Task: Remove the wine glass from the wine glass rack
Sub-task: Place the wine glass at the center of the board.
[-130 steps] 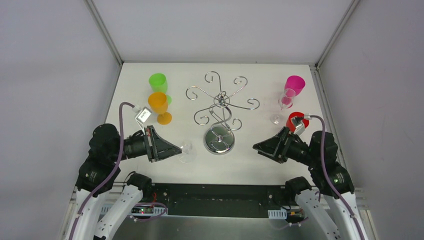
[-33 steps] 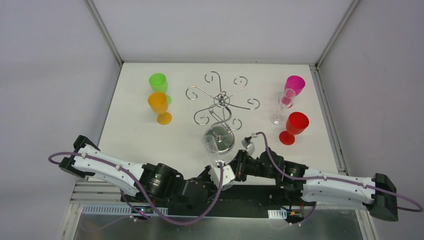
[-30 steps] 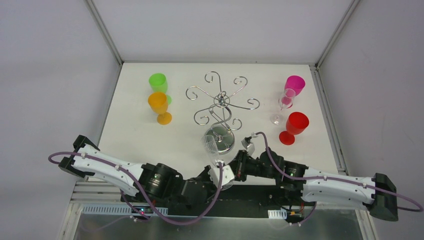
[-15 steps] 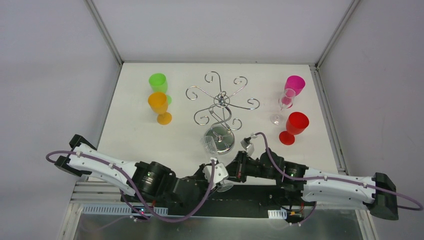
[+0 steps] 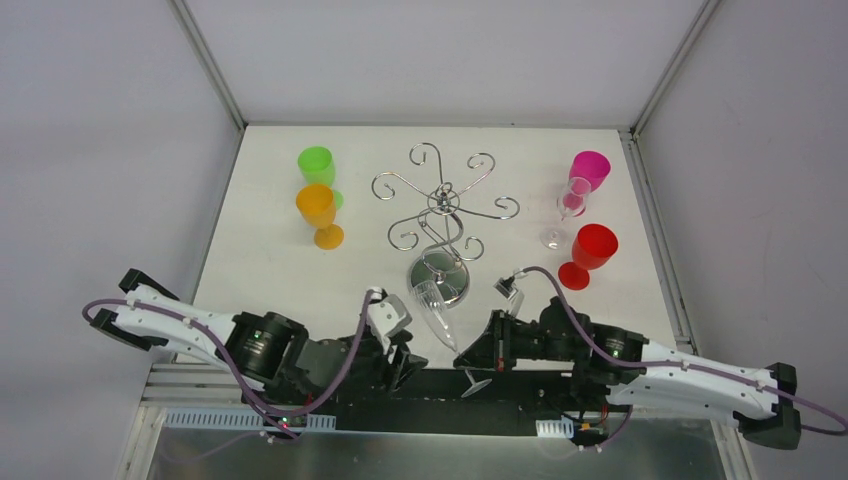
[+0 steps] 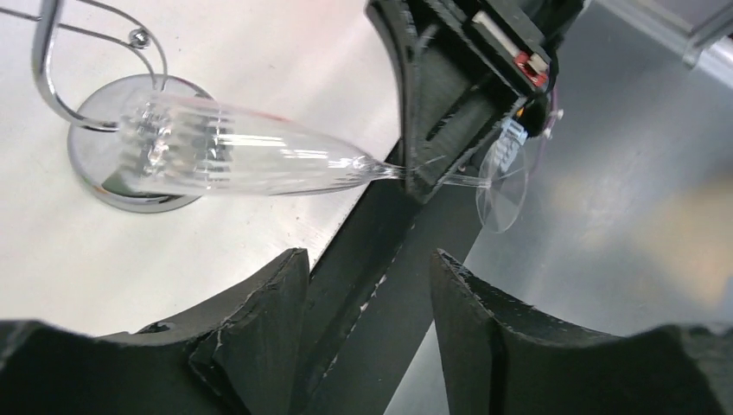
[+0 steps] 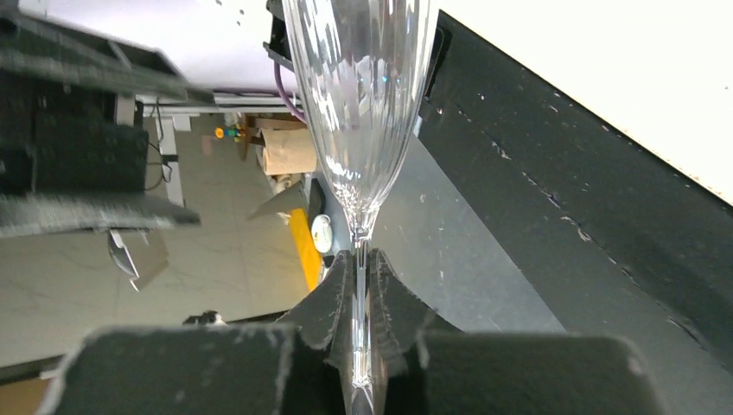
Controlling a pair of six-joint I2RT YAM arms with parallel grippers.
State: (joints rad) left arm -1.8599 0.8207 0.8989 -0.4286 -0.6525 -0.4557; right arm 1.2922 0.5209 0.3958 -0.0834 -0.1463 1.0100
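From above, the wine glass (image 5: 433, 305) was clear of the wine glass rack (image 5: 441, 205). It hung in the air just on the near side of the rack's round base, bowl toward the rack and foot out past the near edge of the table (image 5: 270, 270). The right gripper (image 5: 466, 358) was pinched on the stem from the rack's near right, which is why the glass could lie tilted without resting on anything. The left gripper (image 5: 398, 352) sat to the rack's near left, beside the glass but apart from it. In the left wrist view, that gripper's two fingers (image 6: 259, 303) stood partly spread with only a bare gap between them, so it carried nothing. Beyond them the glass lay almost on its side, its ribbed bowl in front of the rack's mirrored base. Its thin stem passed through the other arm's grip, and the foot disc stuck out behind. In the right wrist view, the right arm's fingers (image 7: 333, 298) were closed tight on the stem just below the bowl, probably so that the stem, not the fragile bowl, took the squeeze. I judged the removal itself done, since no scroll arm touched the glass. What remained was to stand it down somewhere off the rack, one arm alone bearing it.
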